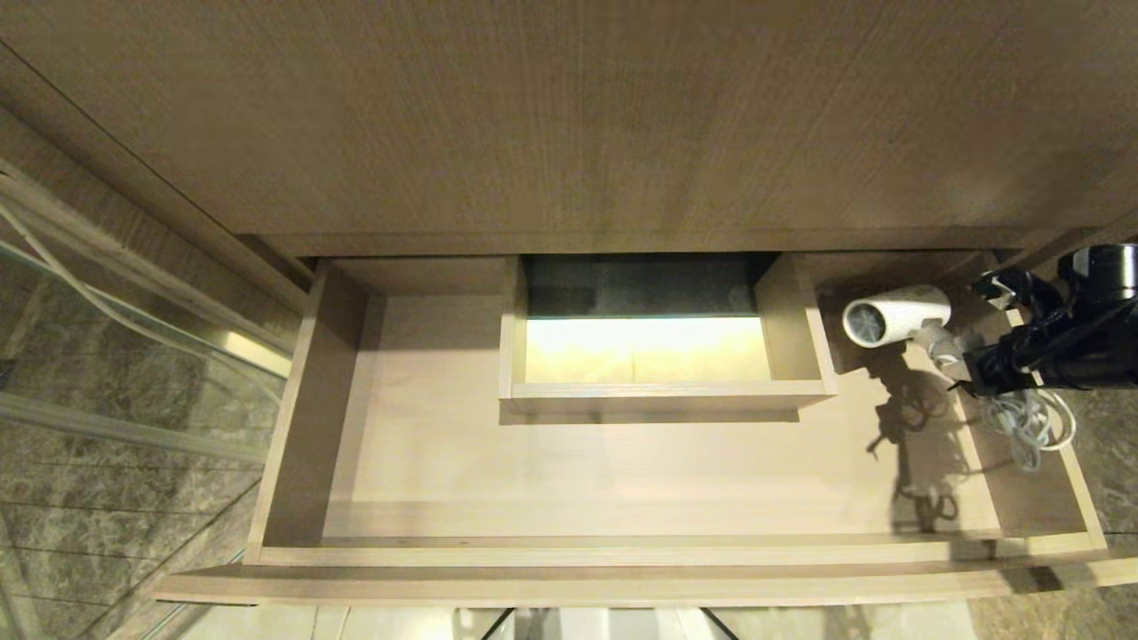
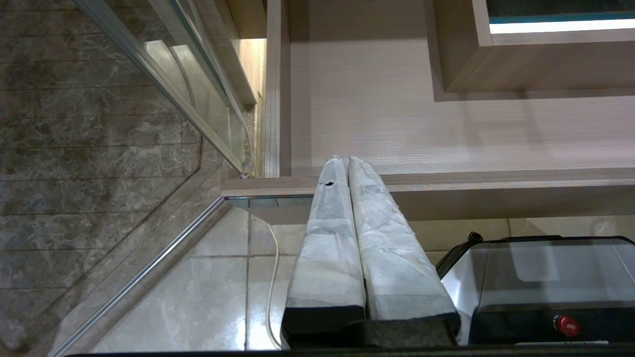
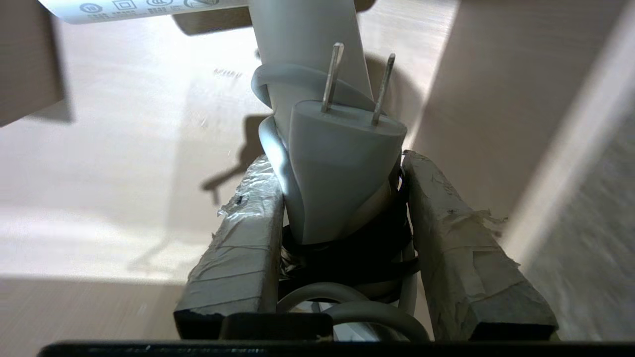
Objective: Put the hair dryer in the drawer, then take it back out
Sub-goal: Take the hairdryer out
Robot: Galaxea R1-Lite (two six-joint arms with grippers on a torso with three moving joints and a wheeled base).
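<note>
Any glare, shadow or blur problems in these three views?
Head view: bright glow through the drawer's boxed cut-out; the hair dryer and cord throw hard shadows on the drawer floor. Right wrist view: edges smeared, the plug between the right gripper's fingers sharp. Left wrist view: evenly lit, left gripper sharp.

The only markings stand on the hair dryer (image 3: 149,7): in the right wrist view a row of small grey certification symbols runs along its white barrel, among them a circle and a square within a square. They are cut off at the edge, and no letters or numbers among them can be read.
</note>
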